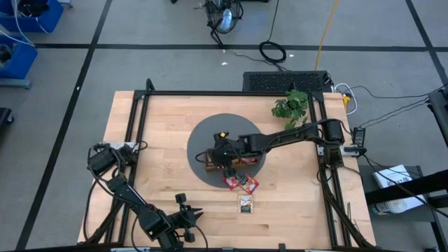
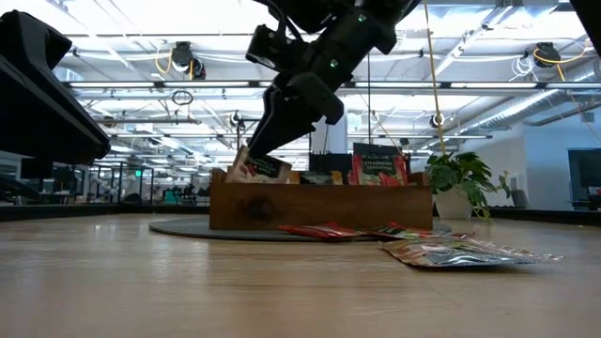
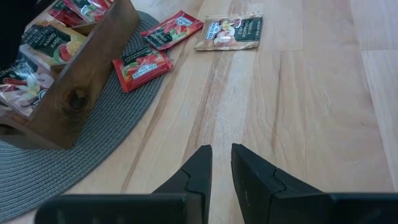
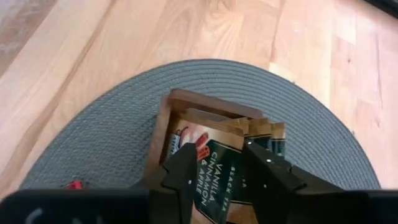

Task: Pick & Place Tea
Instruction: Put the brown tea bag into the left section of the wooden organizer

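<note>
The right gripper (image 4: 216,163) hangs over the wooden tray (image 1: 213,165) on the grey mat (image 1: 203,136), its fingers (image 4: 180,171) apart on either side of a dark green sachet (image 4: 217,177) standing in an end compartment. They do not grip it yet. It leans on its neighbours (they sit tightly), so a careless lift could drag one along or tip it out. Two red sachets (image 1: 239,183) and a pale one (image 1: 246,203) wait on the counter (image 1: 294,210). The left gripper (image 3: 221,171) rests near the counter's front edge, fingers nearly together, holding nothing.

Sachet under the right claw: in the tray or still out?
In. The right claw straddles a green sachet standing among others in the wooden tray; it's not gripped yet.
</note>
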